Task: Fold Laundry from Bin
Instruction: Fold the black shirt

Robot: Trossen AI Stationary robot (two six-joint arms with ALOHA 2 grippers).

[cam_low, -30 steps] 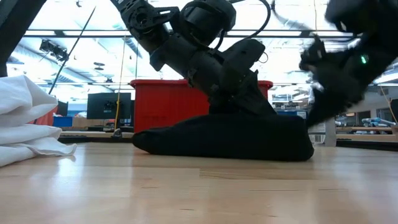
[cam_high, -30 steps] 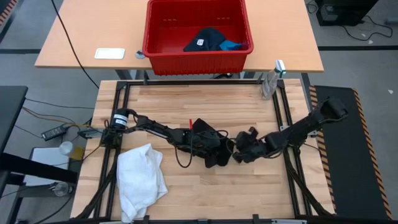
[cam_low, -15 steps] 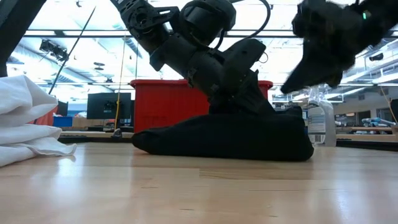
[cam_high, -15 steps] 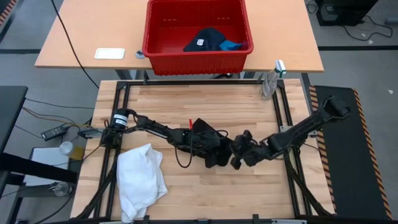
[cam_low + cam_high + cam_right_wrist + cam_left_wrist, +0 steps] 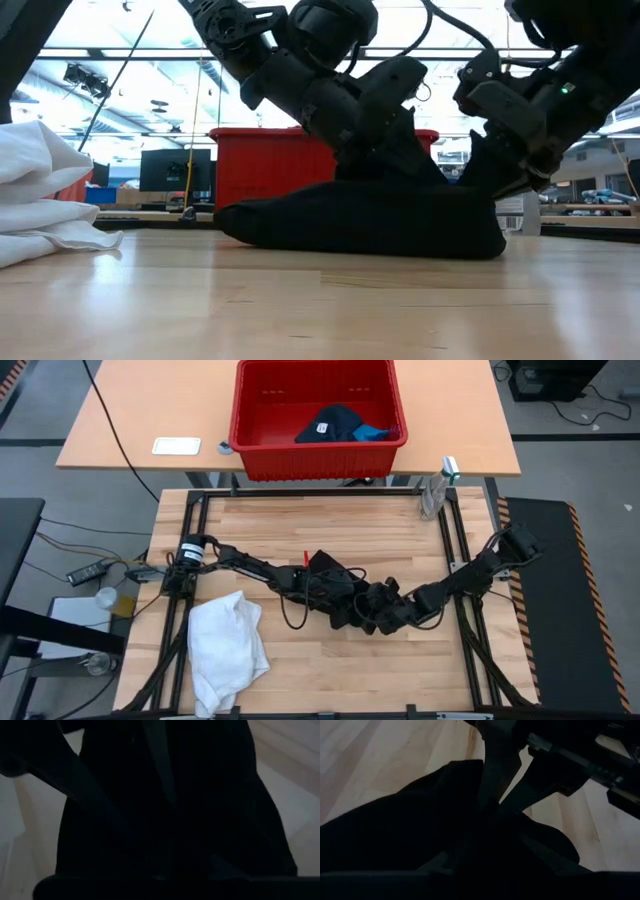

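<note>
A black garment [image 5: 345, 612] lies bunched in a low heap [image 5: 350, 225] at the middle of the wooden table. My left gripper [image 5: 335, 588] comes in from the table's left and sits on the heap's top [image 5: 415, 165], shut on the cloth. My right gripper [image 5: 373, 610] reaches in from the right, onto the heap's right end [image 5: 490, 185], and its fingertips [image 5: 492, 775] meet in the cloth. A white garment [image 5: 228, 650] lies crumpled at the near left. The red bin [image 5: 240, 440] stands on the far table with a navy garment [image 5: 335, 422] and a blue one [image 5: 372, 432] inside. My left gripper holds the black garment at the top of the heap [image 5: 395, 185], slanting down from the table's left. The cloth and the gripper hide its fingertips, so layers cannot be told. The garment rests on the table. My right gripper pinches the garment's right end [image 5: 495, 812] between its two fingertips, slanting down from the table's right. The fold under the tips is dark, so layers cannot be told. The cloth lies on the table there.
A spray bottle [image 5: 432, 495] stands at the table's far right corner. A black cable [image 5: 293, 618] loops in the air beside the left arm. A white flat object [image 5: 176, 446] lies on the far table, left of the bin. Bare wood shows along the near and far edges.
My right gripper has come down and toward the table's left, from above and beside the black garment's right end onto it, tipping further downward. The garment and my left gripper have stayed where they were.
</note>
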